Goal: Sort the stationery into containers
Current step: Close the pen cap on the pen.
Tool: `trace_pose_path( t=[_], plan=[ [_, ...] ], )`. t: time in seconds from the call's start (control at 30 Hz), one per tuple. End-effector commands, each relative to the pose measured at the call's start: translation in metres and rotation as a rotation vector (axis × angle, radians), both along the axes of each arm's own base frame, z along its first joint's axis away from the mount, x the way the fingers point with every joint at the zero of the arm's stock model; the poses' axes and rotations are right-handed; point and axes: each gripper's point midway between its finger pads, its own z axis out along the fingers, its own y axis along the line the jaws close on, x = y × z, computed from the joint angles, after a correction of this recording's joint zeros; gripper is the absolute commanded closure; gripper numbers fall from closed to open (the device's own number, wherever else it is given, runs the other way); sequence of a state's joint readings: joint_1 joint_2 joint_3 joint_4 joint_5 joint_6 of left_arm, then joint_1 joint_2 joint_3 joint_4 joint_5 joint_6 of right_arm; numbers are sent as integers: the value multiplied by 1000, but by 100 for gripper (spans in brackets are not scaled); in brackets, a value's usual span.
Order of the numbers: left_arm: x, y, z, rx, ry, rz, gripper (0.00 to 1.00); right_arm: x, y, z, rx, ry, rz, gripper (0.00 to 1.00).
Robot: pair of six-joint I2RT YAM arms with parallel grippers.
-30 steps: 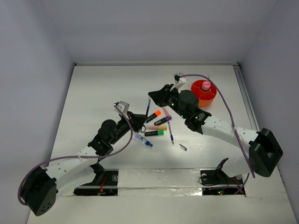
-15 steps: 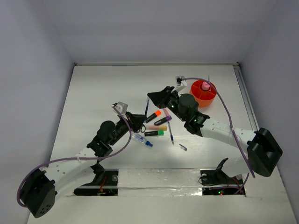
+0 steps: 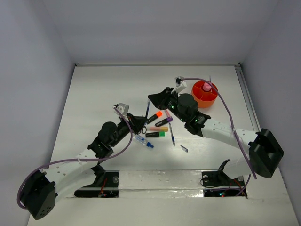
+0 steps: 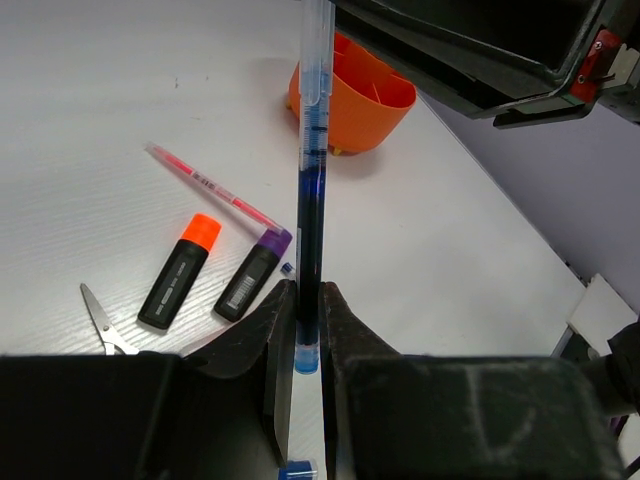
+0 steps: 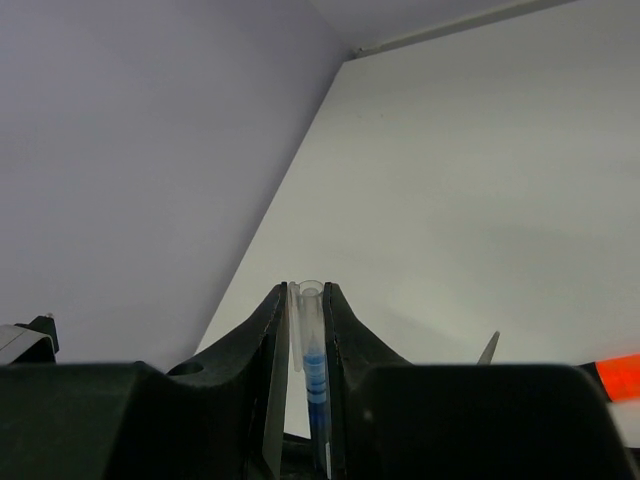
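Got a thin blue pen (image 4: 310, 190) up off the table (image 3: 94, 94), pinched near one end by the left gripper (image 4: 303, 330) and at its clear end by the right gripper (image 5: 305, 330), with both sets of jaws narrowed tight onto that same pen. Lying loose underneath: orange highlighter (image 4: 180, 272) and purple highlighter (image 4: 255, 272) side by side, pink pen (image 4: 210, 185) just beyond them, scissors (image 4: 100, 320) off to the left. Also spotting the orange cup (image 3: 207, 101) with its pink knob (image 3: 207, 86) in the middle, further right by the right arm and well apart from the held pen.
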State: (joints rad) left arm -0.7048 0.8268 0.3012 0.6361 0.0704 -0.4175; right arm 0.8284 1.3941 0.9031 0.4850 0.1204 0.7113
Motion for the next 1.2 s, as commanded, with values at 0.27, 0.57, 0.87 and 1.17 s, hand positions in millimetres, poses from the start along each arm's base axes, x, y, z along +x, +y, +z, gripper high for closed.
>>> trace_pose_path(
  t=[0.27, 0.57, 0.87, 1.17],
  plan=[
    [9, 10, 39, -79, -108, 61, 100, -27, 15, -34, -156, 90, 125, 100],
    [9, 16, 53, -106, -139, 79, 100, -47, 30, -63, -155, 190, 235, 100],
    [10, 29, 66, -110, -169, 135, 100, -55, 24, -90, -301, 246, 246, 100],
    [11, 28, 66, -104, -169, 137, 100, -79, 29, -111, -433, 241, 285, 100]
  ],
)
